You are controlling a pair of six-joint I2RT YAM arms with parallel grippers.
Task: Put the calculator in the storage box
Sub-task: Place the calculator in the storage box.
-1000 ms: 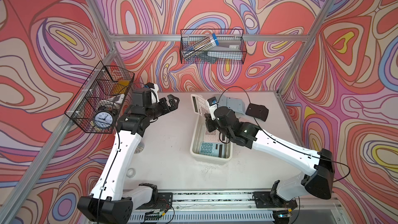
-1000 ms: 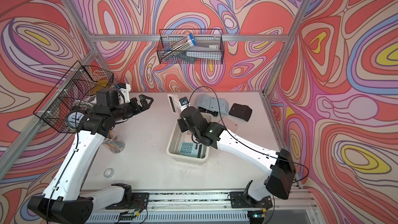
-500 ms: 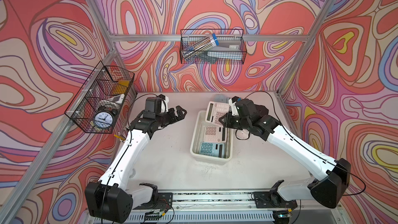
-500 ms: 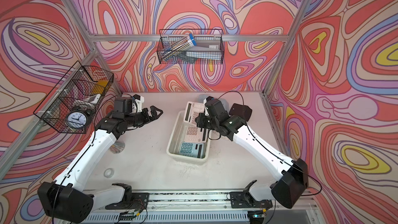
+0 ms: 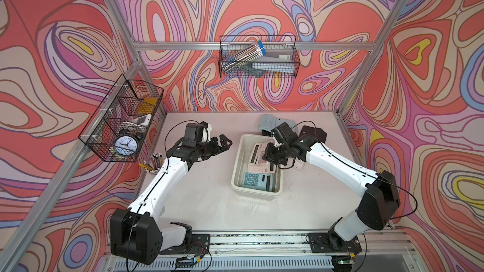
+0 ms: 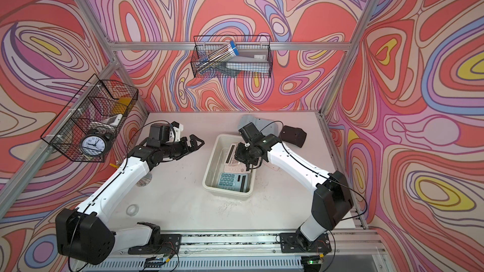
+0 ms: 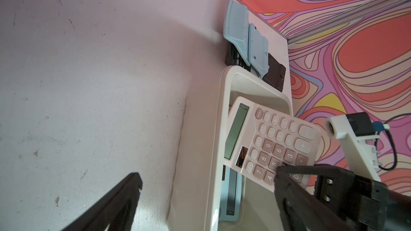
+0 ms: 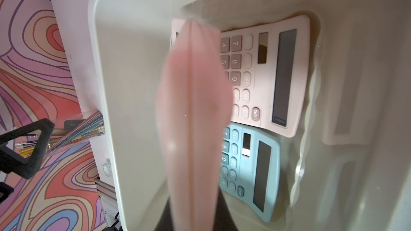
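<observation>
Right tool grips calculator over storage box holding two calculators.

Cream storage box holding a blue calculator, right tool above it seemingly clamping a pink calculator, left tool splayed.

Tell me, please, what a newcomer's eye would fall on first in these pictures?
First the swirling red, pink and purple walls on every side. Then the right gripper, shut on a pink calculator tilted over the cream storage box mid-table, where a blue calculator and a second pink calculator lie. An alarm clock sits in a black wire basket on the left wall.
</observation>
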